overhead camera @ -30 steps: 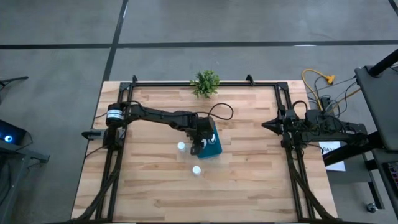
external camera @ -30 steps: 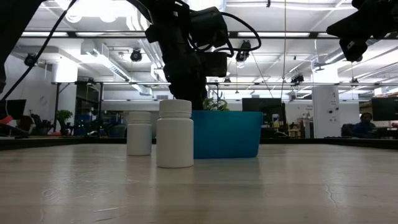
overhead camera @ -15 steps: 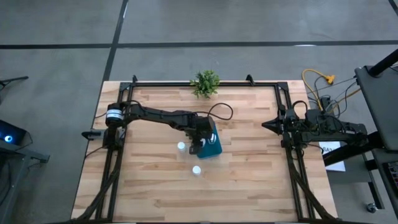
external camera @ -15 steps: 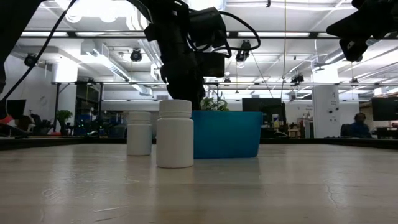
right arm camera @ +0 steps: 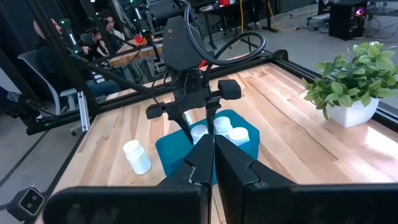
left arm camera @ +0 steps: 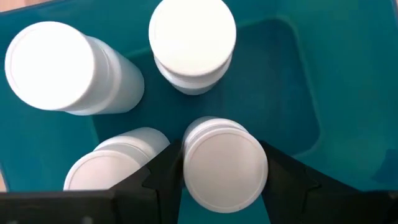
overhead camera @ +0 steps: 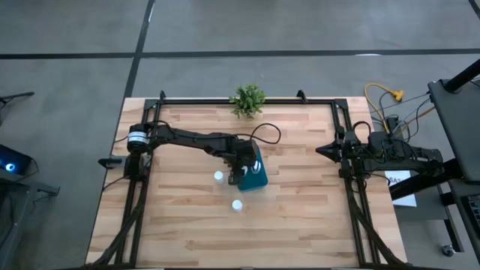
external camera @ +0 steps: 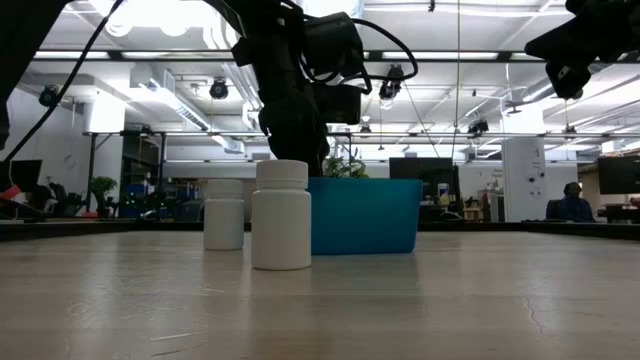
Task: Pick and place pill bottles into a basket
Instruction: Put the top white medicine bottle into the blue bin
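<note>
Left wrist view: end effector (left arm camera: 222, 171) grips bottle (left arm camera: 224, 169)

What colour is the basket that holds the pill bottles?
Teal-blue basket; the left wrist view shows it best.

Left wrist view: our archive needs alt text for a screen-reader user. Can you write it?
The left gripper holds a white-capped pill bottle between its dark fingers inside the teal-blue basket. Three more white pill bottles sit in the basket around it.
</note>
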{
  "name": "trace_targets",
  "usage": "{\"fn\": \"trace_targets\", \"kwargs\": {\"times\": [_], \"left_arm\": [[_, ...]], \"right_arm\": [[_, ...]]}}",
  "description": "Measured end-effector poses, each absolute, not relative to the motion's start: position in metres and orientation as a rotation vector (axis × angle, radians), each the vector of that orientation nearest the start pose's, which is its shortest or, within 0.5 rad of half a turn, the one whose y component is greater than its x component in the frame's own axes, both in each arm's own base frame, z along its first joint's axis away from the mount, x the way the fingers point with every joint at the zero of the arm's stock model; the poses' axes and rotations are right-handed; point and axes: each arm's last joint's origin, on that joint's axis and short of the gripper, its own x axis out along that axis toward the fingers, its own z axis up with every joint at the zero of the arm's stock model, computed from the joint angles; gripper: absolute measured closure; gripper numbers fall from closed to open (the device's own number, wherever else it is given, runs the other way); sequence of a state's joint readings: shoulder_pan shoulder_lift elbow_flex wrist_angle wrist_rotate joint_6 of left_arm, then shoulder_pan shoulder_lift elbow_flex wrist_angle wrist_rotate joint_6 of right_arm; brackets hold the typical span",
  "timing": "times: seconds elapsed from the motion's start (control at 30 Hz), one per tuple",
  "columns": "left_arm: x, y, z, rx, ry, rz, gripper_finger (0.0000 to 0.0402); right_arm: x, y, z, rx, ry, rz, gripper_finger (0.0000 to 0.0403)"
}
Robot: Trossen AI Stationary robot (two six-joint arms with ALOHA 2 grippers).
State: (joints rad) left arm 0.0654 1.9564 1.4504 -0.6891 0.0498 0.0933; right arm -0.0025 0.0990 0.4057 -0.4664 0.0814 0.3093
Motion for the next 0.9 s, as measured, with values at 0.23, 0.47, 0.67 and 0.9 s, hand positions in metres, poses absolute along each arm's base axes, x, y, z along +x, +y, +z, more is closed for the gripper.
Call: {"fn": "trace_targets", "kwargs": {"times": [0.23,0.47,0.67,0.9], "left_arm": [[0.3972,0.0248,0.1924,0.014,1.19,-0.041,0.0229],[0.3975,0.0249,0.1925,0.013,1.186,-0.042,0.023],[0.3976,0.0248,0.1926,0.011,1.185,-0.045,0.023],[0.3979,0.0245,0.1938,0.003,1.175,-0.058,0.0229]], "right_arm": [[0.0681,-0.0025,0.2454,0.306,0.145,-0.108,0.0394],[0.0681,-0.0025,0.2454,0.307,0.145,-0.107,0.0394],[0.0681,-0.0025,0.2454,0.307,0.145,-0.107,0.0394],[0.0681,-0.0025,0.2455,0.307,0.144,-0.107,0.0394]]}}
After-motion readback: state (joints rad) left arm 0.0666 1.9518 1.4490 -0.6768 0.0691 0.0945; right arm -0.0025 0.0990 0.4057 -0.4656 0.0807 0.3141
